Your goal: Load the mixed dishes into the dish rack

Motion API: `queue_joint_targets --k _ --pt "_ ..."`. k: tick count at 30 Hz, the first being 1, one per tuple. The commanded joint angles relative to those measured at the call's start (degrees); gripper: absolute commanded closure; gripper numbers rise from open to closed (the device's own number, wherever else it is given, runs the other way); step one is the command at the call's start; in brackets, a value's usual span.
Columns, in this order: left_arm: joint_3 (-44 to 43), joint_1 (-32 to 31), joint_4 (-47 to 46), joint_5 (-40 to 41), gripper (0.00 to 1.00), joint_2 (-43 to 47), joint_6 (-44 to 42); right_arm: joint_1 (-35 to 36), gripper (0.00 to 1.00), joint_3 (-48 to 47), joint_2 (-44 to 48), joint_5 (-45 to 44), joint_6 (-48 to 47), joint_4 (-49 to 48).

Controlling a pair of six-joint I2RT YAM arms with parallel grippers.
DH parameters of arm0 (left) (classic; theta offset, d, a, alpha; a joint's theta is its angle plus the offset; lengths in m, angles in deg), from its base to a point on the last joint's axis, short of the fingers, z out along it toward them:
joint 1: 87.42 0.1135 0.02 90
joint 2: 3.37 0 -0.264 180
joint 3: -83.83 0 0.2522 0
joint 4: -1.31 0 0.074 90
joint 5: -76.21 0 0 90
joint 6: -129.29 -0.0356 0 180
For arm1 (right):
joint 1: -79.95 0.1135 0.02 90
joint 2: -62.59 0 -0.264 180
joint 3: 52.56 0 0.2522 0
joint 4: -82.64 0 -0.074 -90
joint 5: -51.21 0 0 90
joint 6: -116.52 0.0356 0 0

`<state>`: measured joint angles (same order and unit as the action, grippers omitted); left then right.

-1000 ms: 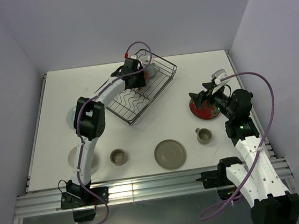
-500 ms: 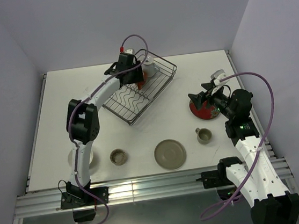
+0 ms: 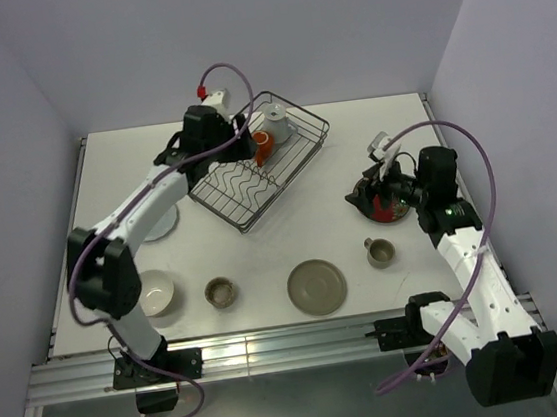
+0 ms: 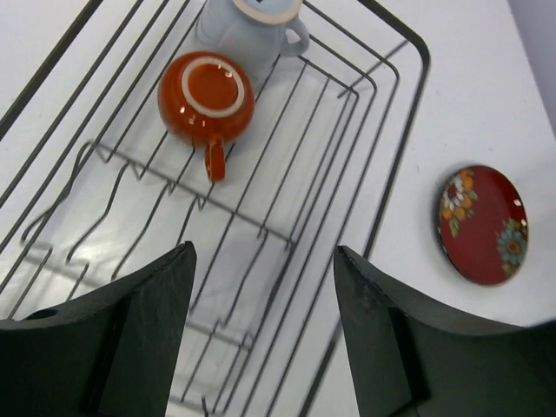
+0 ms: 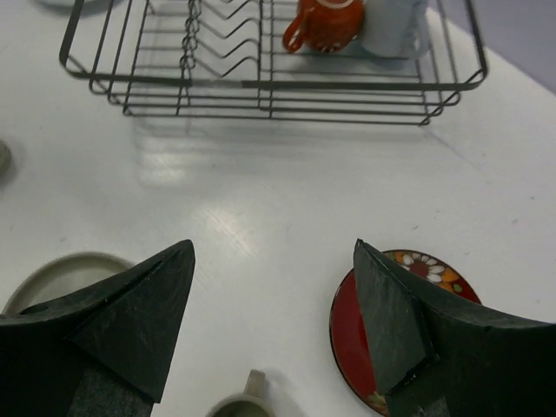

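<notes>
The dish rack (image 3: 255, 176) stands at the back middle of the table. The orange-red mug (image 3: 263, 147) sits upside down in its far end, next to a blue-grey cup (image 3: 275, 123). My left gripper (image 3: 241, 142) is open and empty above the rack; its wrist view shows the mug (image 4: 207, 94), the cup (image 4: 248, 26) and the rack wires (image 4: 395, 165). My right gripper (image 3: 367, 193) is open and empty high above the left edge of the red floral plate (image 3: 387, 208), which also shows in the right wrist view (image 5: 347, 334).
An olive-grey plate (image 3: 317, 287), a small grey cup (image 3: 380, 251) and a beige cup (image 3: 221, 293) lie along the front. A cream bowl (image 3: 155, 291) and a pale white plate (image 3: 159, 222) are at the left, under the left arm.
My left gripper has let go of the orange-red mug in the rack and drawn back to the left. My right gripper has swung a little left and down over the red plate.
</notes>
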<state>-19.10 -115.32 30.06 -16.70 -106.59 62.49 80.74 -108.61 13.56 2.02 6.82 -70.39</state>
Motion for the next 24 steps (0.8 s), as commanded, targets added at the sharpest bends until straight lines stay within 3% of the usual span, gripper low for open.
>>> queue_joint_targets --k 1,6,9,17,24 --pt "8.2 0.04 -7.15 -0.61 0.29 11.53 -2.55 -0.27 0.19 -8.4 -4.9 4.8 -13.58 16.99" --pt "22.96 0.39 -8.3 2.56 0.14 27.44 -1.94 -0.27 0.2 -17.56 -16.23 4.45 -34.03 44.63" --pt "30.96 1.0 -9.62 2.57 0.07 36.75 -0.09 -0.18 0.23 -20.29 -20.13 2.08 -41.98 54.27" --pt "46.16 1.45 -12.34 -3.05 0.07 57.31 5.97 -2.99 0.24 -12.04 -14.34 -4.95 -54.37 57.09" --pt "55.67 1.45 -17.79 -6.31 0.08 65.51 12.92 -9.67 0.27 -6.59 -15.56 -8.12 -53.87 52.9"
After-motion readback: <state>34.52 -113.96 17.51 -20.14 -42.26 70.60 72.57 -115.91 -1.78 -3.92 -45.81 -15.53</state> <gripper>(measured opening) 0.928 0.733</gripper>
